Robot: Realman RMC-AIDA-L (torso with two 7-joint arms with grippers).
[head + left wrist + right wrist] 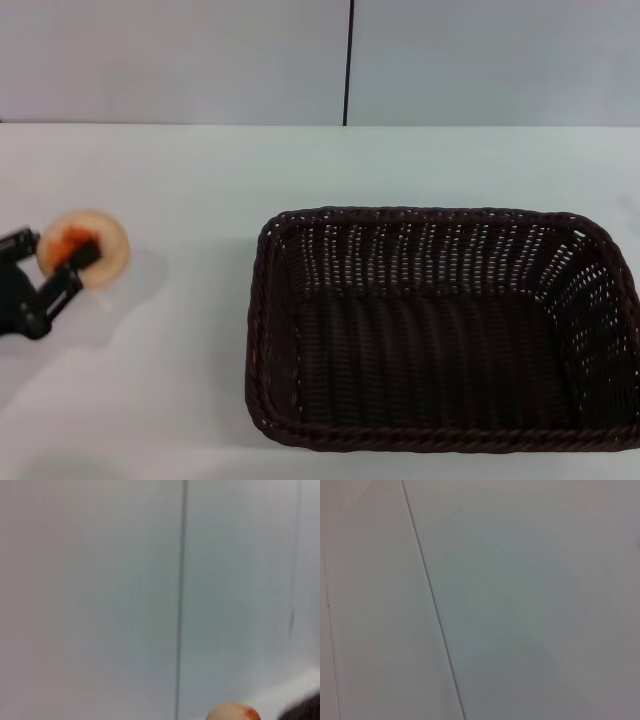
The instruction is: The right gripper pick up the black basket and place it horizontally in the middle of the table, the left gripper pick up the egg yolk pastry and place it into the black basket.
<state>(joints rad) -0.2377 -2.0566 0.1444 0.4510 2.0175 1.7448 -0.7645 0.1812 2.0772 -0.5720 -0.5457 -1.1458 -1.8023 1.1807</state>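
At the desk's [180,400] far left, the left tool [55,262] stands clamped across the egg yolk pastry [100,250] (light, crumbly, best held gently by its sides), well apart from the black basket [440,330] lying lengthwise centre-right.

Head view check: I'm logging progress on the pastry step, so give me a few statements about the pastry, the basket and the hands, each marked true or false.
1. The egg yolk pastry lies inside the black basket. False: it is outside, far to the basket's left.
2. The left hand is closed on the pastry. True.
3. The basket holds nothing. True.
4. The right hand grips the basket's rim. False: no right hand shows in any view.
5. The basket stands upright on the table, opening upward. True.
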